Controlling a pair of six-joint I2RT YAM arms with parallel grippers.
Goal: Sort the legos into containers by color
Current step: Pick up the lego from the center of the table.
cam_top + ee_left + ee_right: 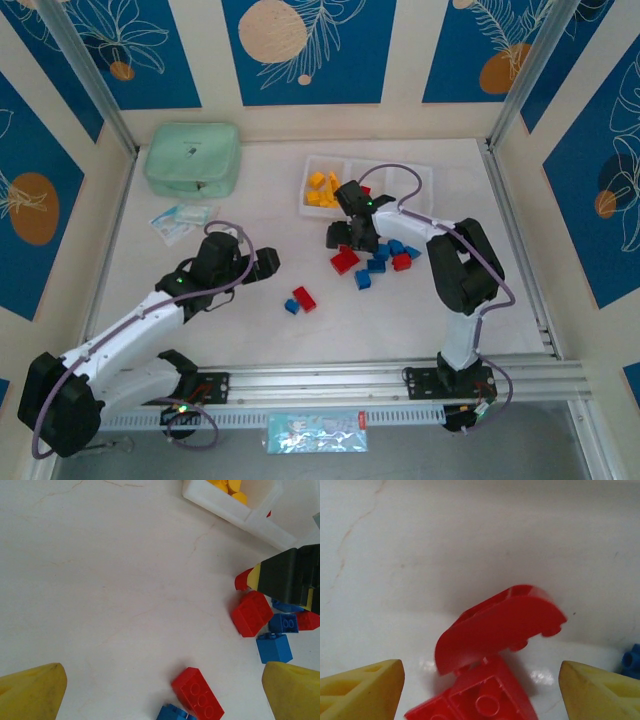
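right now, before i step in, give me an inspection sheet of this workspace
surface: white table, faint hairline marks, no spills seen
job's things: white tray at the far side, yellow bricks in its left compartment; red and blue bricks loose mid-table; red brick and blue brick nearer the left arm
clutter: mint-green pouch, clear packet beside it, printed packet at the near edge
end effectors: left end effector open above the table; right end effector open either side of a curved red brick, not touching it
cables: lilac cable looped along each arm
surroundings: blue and cream patterned walls, metal rails
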